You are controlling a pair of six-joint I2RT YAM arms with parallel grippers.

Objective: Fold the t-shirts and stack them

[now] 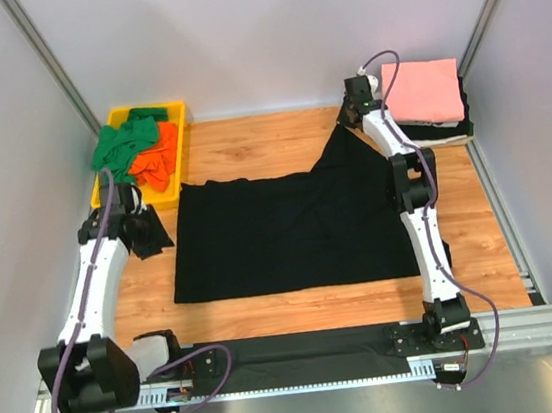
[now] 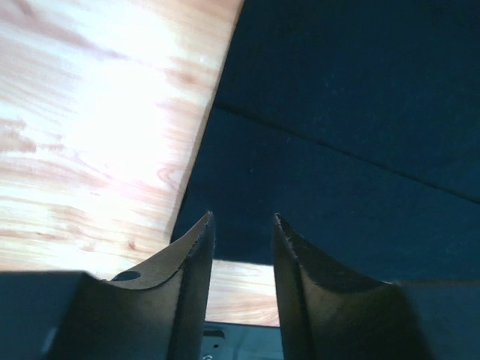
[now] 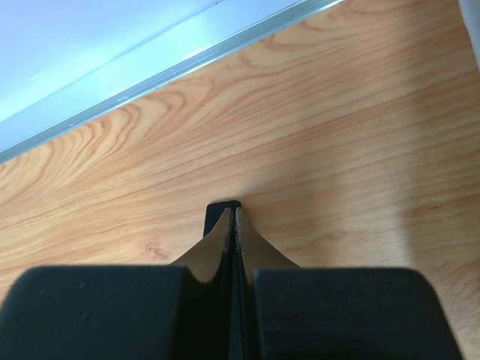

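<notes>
Two arms reach out over the wooden desk (image 1: 248,144), and between them a large black t-shirt (image 1: 289,230) lies spread nearly flat across the middle of it. Only its far right corner is off the wood, drawn up into a peak toward the right claw (image 1: 352,106).

From the right wrist, the right claw (image 3: 231,210) has its fingers pressed tight together with a small tab of black cloth (image 3: 223,204) showing at the very tips, so it is pinching that corner of the shirt. Bare desk (image 3: 337,112) runs on beyond it to the foot of the back wall (image 3: 90,45).

The left claw (image 1: 136,216) hangs at the shirt's left side, by the sleeve. In its own wrist view, the left claw (image 2: 241,217) stands spread, with a clear gap between the fingers and nothing caught in it. The black cloth (image 2: 337,150) lies ahead and to the right, its edge running across pale wood (image 2: 97,112).

At the far left corner sits a yellow tray (image 1: 118,113) with a green t-shirt (image 1: 127,142) and an orange t-shirt (image 1: 157,159) heaped loosely in it. At the far right corner a folded pink t-shirt (image 1: 423,91) tops a neat stack, with white and dark layers showing under its near edge.
</notes>
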